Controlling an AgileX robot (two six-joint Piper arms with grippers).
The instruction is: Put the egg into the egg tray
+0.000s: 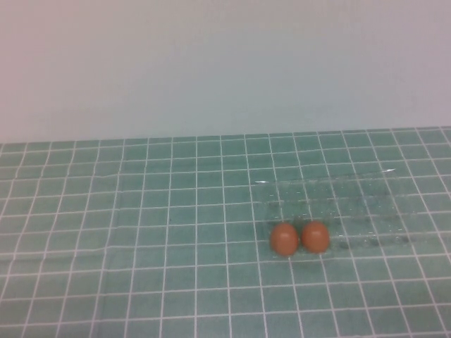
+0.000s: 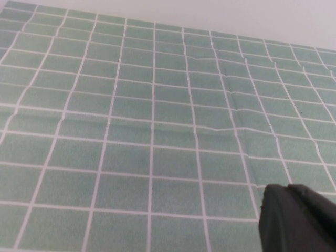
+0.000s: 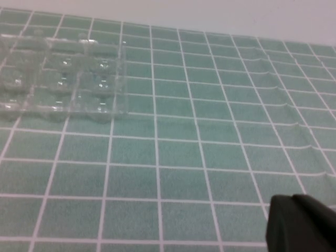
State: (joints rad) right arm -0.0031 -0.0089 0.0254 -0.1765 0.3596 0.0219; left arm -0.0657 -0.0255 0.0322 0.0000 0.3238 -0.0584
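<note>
Two eggs (image 1: 284, 239) touch by egg tray (image 1: 338, 204); left gripper (image 2: 296, 218), right gripper (image 3: 302, 223) (grip states unclear) apart

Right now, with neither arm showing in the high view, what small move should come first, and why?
Probably bring the right gripper toward the eggs at the egg tray's near left edge; its camera already sees the tray. The left gripper sees only the green grid mat.

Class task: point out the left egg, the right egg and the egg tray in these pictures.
left egg (image 1: 284, 239): high view, middle of its shell.
right egg (image 1: 315, 236): high view, middle of its shell.
egg tray (image 1: 366, 204): high view, bare moulded cups.
</note>
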